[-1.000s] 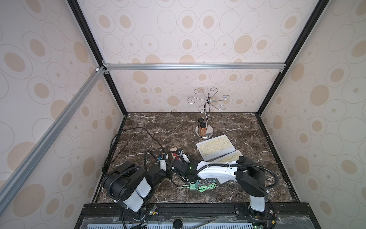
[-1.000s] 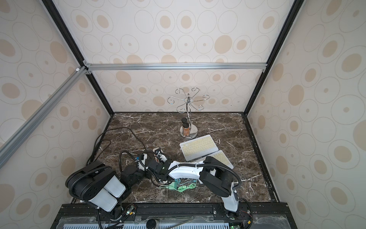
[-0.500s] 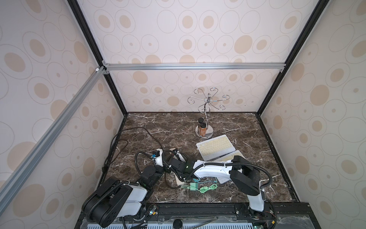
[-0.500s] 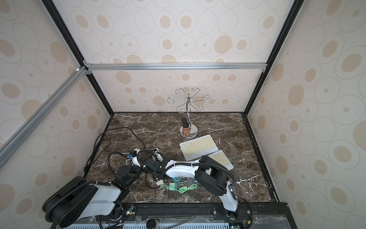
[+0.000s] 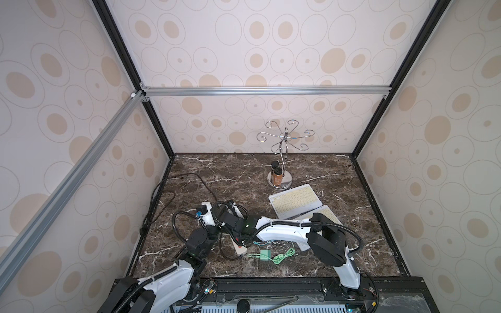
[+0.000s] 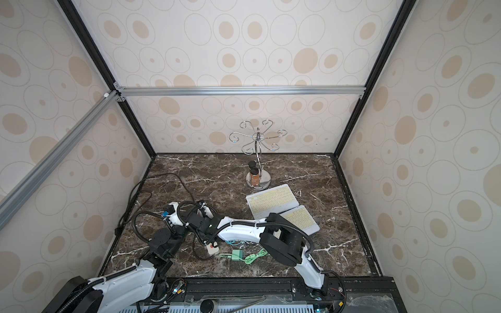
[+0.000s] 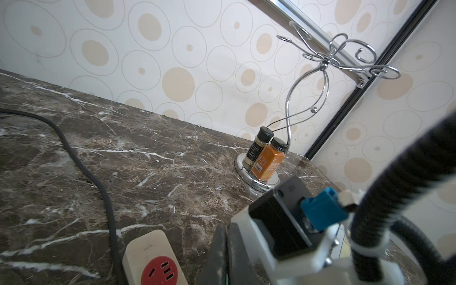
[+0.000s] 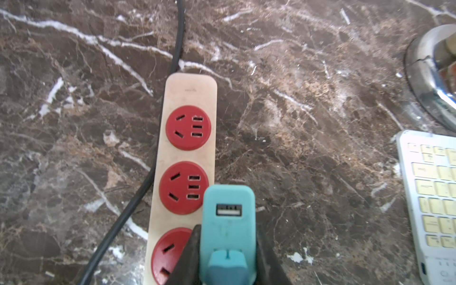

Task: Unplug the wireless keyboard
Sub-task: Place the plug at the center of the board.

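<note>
Two white wireless keyboards with pale yellow keys lie overlapped at right, the farther (image 5: 294, 200) (image 6: 272, 199) and the nearer (image 5: 329, 215); one edge (image 8: 434, 197) shows in the right wrist view. A cream power strip (image 8: 190, 93) (image 7: 148, 246) (image 5: 240, 249) shows three red sockets in the right wrist view, all empty. My right gripper (image 8: 227, 229) is shut on a teal USB charger (image 8: 228, 197), held by the strip's right side. A thin teal cable (image 5: 261, 244) runs under the right forearm; where it ends is hidden. My left gripper (image 7: 228, 224) is shut and empty, beside the strip's far end.
A green charger with a coiled green cable (image 5: 265, 255) lies near the front edge. A chrome hook stand (image 5: 280, 180) with two spice bottles on its base is at the back. The strip's black cord (image 5: 189, 176) loops along the left wall.
The left arm's elbow has dropped from high near the camera down to the front edge, its wrist staying by the strip. The right wrist has shifted slightly left with the charger.
</note>
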`<state>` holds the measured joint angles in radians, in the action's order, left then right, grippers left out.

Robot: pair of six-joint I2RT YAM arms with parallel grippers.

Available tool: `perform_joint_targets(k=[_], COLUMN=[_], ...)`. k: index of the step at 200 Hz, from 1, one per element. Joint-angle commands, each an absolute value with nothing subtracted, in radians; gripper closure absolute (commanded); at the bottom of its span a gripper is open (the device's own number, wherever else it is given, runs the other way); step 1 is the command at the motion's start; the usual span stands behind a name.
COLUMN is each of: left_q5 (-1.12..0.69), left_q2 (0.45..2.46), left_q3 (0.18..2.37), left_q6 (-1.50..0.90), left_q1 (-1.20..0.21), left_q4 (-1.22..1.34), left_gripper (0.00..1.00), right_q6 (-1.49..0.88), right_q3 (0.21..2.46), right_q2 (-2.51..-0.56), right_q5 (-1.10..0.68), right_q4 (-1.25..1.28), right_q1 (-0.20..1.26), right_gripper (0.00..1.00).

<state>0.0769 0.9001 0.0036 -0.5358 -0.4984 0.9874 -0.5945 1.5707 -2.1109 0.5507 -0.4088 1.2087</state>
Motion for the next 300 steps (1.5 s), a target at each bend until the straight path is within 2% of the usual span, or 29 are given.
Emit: perform_joint_targets(k=[1,79,122,186,226,248,284,300], left_q5=[0.099,0.101,0.107,0.119,0.164,0.184,0.196,0.194], left_q2=[0.823,0.862,0.848,0.853,0.821,0.811,0.807,0.782], left_q3=[-0.218,-0.218,-0.218,-0.217,-0.169,-0.109,-0.007,0.029], left_q6=[-0.572,-0.581,-0.586,-0.597,-0.63,-0.632,-0.611,-0.598], left_q1=[-0.515,-0.517,-0.517,-0.515,-0.515,-0.516,-0.514,-0.515], left_q4=[0.961,0.989,0.972,0.969,0.833,0.724,0.611,0.575], left_gripper=[0.9,0.91,0.89,0.87,0.8,0.76,0.75,0.69], right_q6=[-0.657,-0.758,-0.71,-0.672,-0.631,-0.619,-0.594,-0.582], right_q3=[1.54,1.4,1.322,1.318,1.318,1.349,1.338,1.303], right_q2=[-2.129,-2.068,-2.035,-2.031,-2.017,-2.025,-1.968,-1.915], right_q5=[0.66,0.7,0.628,0.561,0.498,0.495,0.489,0.47], right_q4=[-0.557,-0.605,-0.495,-0.435,-0.356,-0.372,-0.374,-0.35], right_q1=[1.222,1.19,1.185,1.185,1.186,1.185,1.185,1.185], right_gripper=[1.0,1.0,1.0,0.99,0.85,0.74,0.43,0.25])
